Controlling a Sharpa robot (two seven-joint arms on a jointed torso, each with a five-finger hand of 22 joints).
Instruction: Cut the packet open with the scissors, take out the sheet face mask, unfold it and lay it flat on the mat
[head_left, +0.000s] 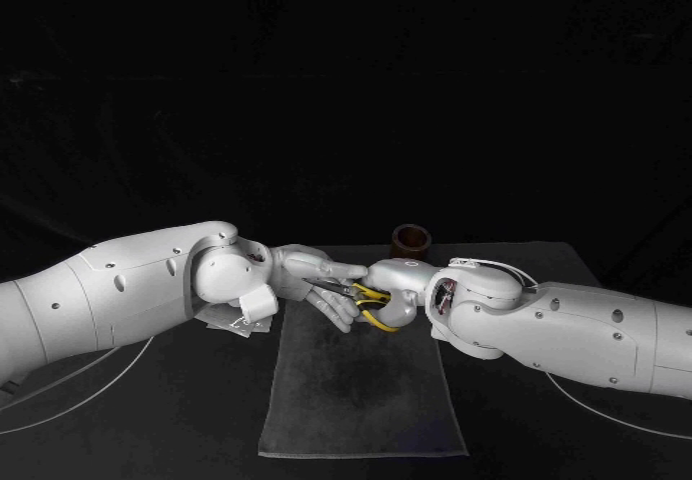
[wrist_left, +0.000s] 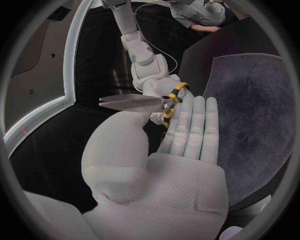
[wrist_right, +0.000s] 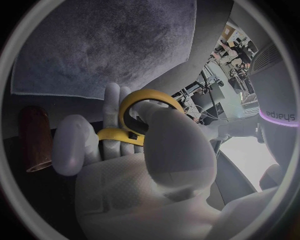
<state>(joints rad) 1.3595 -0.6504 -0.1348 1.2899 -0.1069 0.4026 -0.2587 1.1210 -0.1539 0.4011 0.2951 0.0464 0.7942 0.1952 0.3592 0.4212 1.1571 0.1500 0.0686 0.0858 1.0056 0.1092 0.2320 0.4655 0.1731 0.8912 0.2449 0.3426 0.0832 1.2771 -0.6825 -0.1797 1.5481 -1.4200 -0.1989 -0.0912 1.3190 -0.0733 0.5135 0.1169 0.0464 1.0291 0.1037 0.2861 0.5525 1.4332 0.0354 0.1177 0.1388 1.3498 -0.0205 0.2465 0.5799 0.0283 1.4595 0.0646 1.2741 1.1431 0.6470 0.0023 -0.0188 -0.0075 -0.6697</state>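
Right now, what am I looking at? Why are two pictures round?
Those are a robot's two white arms, each ending in a white hand. The square picture comes from a camera on its head, looking down at the black table. The round ones come from cameras at its wrists, behind each hand. On the table lies a grey mat, with a brown cylinder at its far end. The right hand holds yellow-handled scissors. The left hand still holds them by the blades, its fingers stretched out.

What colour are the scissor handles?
Yellow. The right hand grips the scissors by them; clearest in the right wrist view.
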